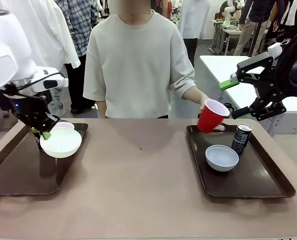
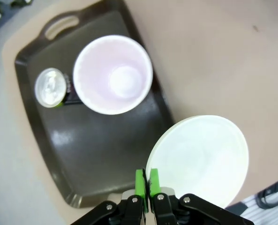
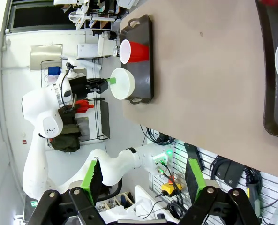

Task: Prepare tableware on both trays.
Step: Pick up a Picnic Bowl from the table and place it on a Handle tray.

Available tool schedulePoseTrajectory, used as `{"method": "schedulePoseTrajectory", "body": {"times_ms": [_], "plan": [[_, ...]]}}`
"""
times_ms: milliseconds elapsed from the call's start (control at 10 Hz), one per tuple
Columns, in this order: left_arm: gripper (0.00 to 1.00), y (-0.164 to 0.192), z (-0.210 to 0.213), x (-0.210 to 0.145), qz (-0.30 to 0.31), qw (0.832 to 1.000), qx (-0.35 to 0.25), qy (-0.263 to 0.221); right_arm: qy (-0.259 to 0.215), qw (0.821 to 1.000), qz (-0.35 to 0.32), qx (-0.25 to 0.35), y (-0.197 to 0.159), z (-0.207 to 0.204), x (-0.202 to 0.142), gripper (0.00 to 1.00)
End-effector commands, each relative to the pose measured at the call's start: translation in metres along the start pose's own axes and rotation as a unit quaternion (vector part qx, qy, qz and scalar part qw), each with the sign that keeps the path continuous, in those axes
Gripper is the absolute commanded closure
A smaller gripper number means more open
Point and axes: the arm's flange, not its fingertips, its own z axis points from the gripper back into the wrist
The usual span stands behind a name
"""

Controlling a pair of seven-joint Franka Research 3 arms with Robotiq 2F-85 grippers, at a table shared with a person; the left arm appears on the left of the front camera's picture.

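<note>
At the left of the frame the left gripper (image 1: 44, 133) pinches the rim of a white bowl (image 1: 61, 142) above the left tray (image 1: 18, 172). At right, the person's hand (image 1: 204, 102) tilts a red cup (image 1: 212, 116) over the right tray (image 1: 248, 184), which holds a second bowl (image 1: 222, 157) and a soda can (image 1: 241, 138). The right gripper (image 1: 236, 96) hangs wide apart at upper right.

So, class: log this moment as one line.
left gripper: holding bowl above left tray | right gripper: open | person's hand: placing cup
</note>
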Motion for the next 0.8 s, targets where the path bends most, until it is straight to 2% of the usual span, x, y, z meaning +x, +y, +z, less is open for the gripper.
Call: {"method": "schedulePoseTrajectory", "body": {"times_ms": [0, 400, 700], "plan": [[1.00, 0.026, -0.008, -0.007, 0.007, 1.000, -0.001, 0.006, 0.007, 1.000, 0.009, 0.003, -0.001, 0.001, 0.003, 0.08], [1.00, 0.072, -0.036, -0.029, 0.012, 0.999, -0.044, 0.000, 0.007, 1.000, 0.009, 0.003, -0.001, 0.001, 0.003, 0.08], [1.00, 0.091, -0.070, -0.052, 0.009, 0.997, -0.082, -0.001, 0.007, 1.000, 0.009, 0.003, -0.001, 0.001, 0.003, 0.08]]}}
